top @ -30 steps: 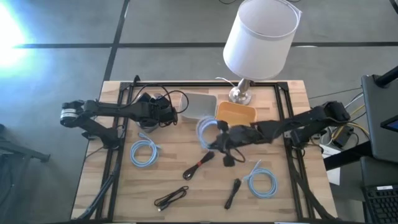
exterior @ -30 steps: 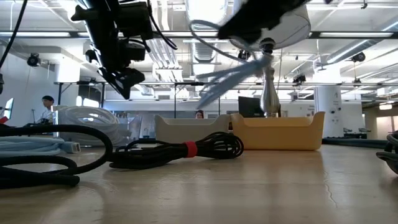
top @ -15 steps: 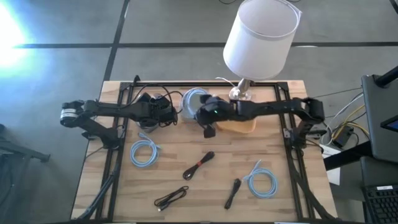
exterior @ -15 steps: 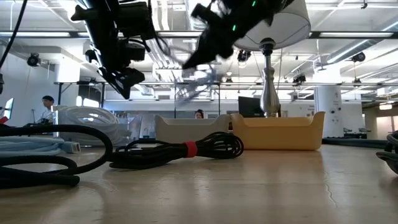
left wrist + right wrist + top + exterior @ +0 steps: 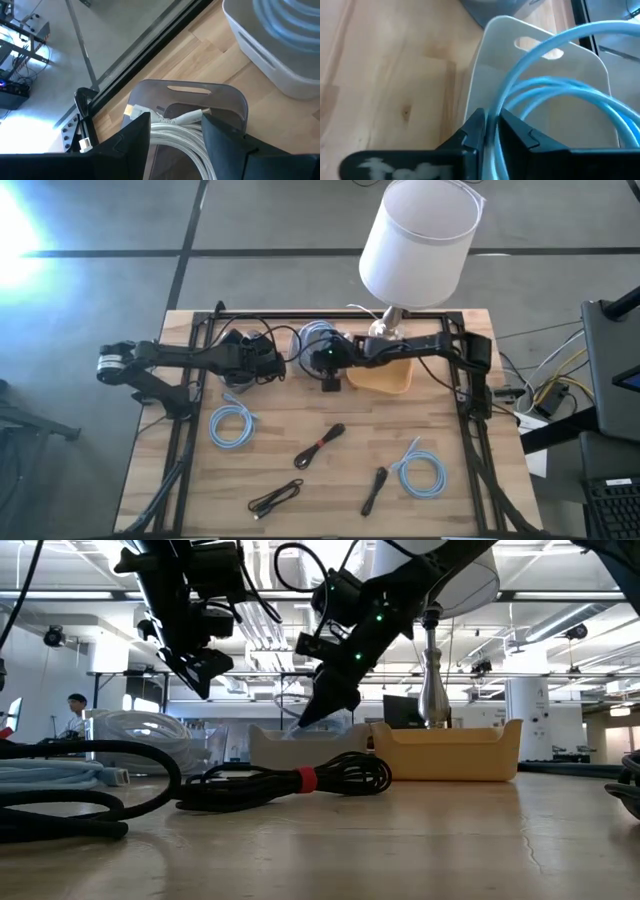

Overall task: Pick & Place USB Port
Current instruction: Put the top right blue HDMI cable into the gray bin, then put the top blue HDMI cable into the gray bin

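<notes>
My right gripper (image 5: 326,362) reaches across to the white bin (image 5: 303,356) at the table's far middle. It is shut on a light blue coiled cable (image 5: 318,338), also seen in the right wrist view (image 5: 555,95). The coil hangs down into the bin (image 5: 490,65). My left gripper (image 5: 262,365) is open and hovers over a grey bin (image 5: 210,90) that holds a white coiled cable (image 5: 175,122). Its fingers stand above that cable without touching it. My right gripper pinches one strand of the blue coil (image 5: 503,98) between its two fingers. The fingers point down and slant toward the table's left, as the low view (image 5: 325,700) shows. The coil hangs below the fingers inside the white bin; whether it rests on the bin's floor, I cannot tell.
An orange bin (image 5: 382,370) stands right of the white one, and a lamp (image 5: 418,240) behind it. Two more blue coils (image 5: 232,425) (image 5: 420,473) and several black cables (image 5: 320,445) lie on the near half of the table. A metal frame (image 5: 190,420) runs around the table.
My right gripper has carried the blue coil from the table's middle toward the far left, to the white bin, and has gone down. The coil, which first swung free in the air, now hangs inside the white bin.
</notes>
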Controlling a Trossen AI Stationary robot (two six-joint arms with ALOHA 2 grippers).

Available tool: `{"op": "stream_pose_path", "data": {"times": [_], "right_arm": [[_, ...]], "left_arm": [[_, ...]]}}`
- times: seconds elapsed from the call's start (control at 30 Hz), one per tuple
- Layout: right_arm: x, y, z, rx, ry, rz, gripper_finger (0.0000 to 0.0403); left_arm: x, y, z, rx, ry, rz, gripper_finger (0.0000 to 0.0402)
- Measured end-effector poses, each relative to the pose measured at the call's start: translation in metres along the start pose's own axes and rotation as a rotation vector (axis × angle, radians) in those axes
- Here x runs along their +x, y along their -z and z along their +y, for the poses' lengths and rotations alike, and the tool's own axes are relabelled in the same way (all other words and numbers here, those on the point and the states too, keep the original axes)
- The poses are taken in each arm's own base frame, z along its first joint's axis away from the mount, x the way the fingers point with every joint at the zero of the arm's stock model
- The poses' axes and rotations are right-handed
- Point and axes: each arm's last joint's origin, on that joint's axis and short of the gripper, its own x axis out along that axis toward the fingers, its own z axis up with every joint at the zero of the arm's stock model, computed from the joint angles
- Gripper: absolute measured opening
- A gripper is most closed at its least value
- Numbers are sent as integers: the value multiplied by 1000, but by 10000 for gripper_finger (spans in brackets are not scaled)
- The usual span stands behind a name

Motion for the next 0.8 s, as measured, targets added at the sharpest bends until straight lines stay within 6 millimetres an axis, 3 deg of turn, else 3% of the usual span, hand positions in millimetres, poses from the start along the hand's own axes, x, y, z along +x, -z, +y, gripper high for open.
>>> {"op": "stream_pose_path", "data": {"times": [0.3, 0.8], "right_arm": [[-6, -3, -2, 26, 25, 19, 116], [-82, -20, -8, 149, 12, -5, 156]], "left_arm": [[0, 0, 0, -17, 0, 0, 181], [-7, 3, -2, -11, 74, 12, 181]]}}
